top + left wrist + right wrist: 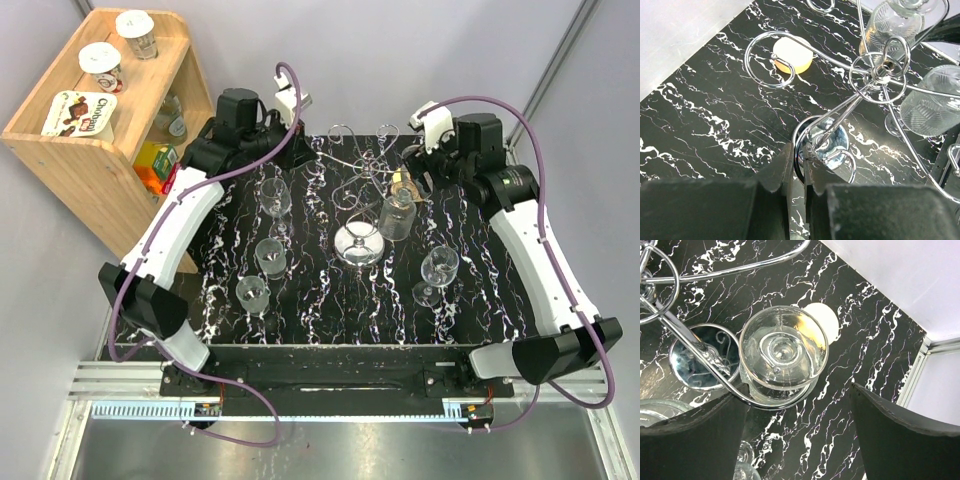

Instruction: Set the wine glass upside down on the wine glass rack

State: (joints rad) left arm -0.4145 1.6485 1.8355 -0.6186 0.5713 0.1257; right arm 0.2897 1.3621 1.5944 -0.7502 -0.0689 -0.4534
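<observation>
The chrome wine glass rack (352, 190) stands mid-table on its mirror disc base (360, 247). A clear wine glass (395, 215) hangs upside down in one curled arm on the rack's right side. In the right wrist view this glass (782, 355) sits foot up in a wire loop (715, 371). My right gripper (418, 172) (797, 405) is open and empty, its fingers spread wide just behind the glass. My left gripper (296, 152) (800, 150) is shut on a curled wire loop of the rack (884, 67) at its left side.
One wine glass and two short stemless glasses (275, 195) stand on the left of the black marbled table (330, 320), and one (438, 268) wine glass on the right. A cream round disc (792, 55) lies near the far edge. A wooden shelf (95, 150) with yoghurt cups stands far left.
</observation>
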